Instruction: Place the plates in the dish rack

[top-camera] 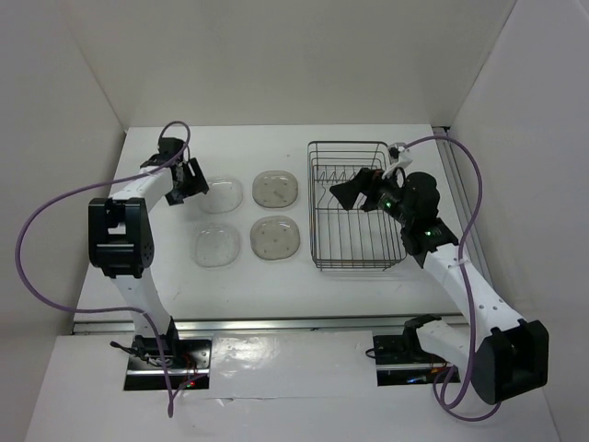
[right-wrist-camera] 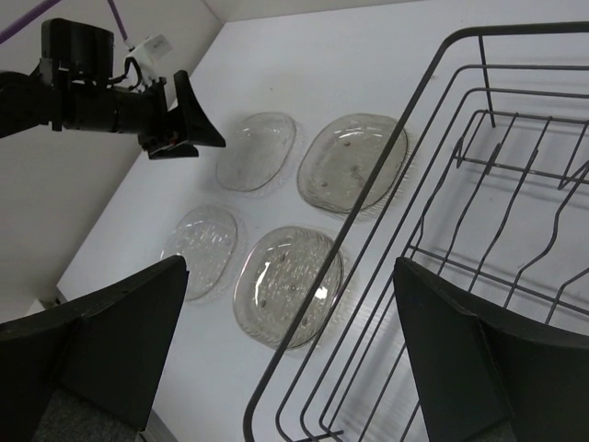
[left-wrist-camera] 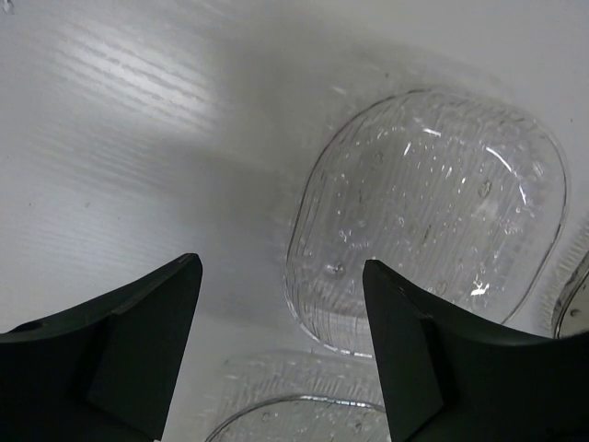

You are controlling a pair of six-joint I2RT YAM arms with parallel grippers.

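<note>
Four plates lie flat left of the dish rack (top-camera: 357, 244): two clear ones (top-camera: 221, 195) (top-camera: 217, 246) and two greyish-tan ones (top-camera: 275, 188) (top-camera: 275, 237). My left gripper (top-camera: 195, 180) is open and empty, low over the left edge of the far clear plate (left-wrist-camera: 428, 212). The rim of a second clear plate (left-wrist-camera: 304, 419) shows below it. My right gripper (top-camera: 345, 195) is open and empty above the rack's left part. The right wrist view shows the rack's rim (right-wrist-camera: 391, 157), all four plates beyond it, the nearest a tan one (right-wrist-camera: 276, 304), and the open right gripper (right-wrist-camera: 290, 276).
White walls close the table at the back and both sides. The rack holds nothing but its upright prongs (right-wrist-camera: 515, 175). A purple cable (top-camera: 474, 212) loops beside the right arm. The left arm (right-wrist-camera: 101, 101) shows at the far side of the plates.
</note>
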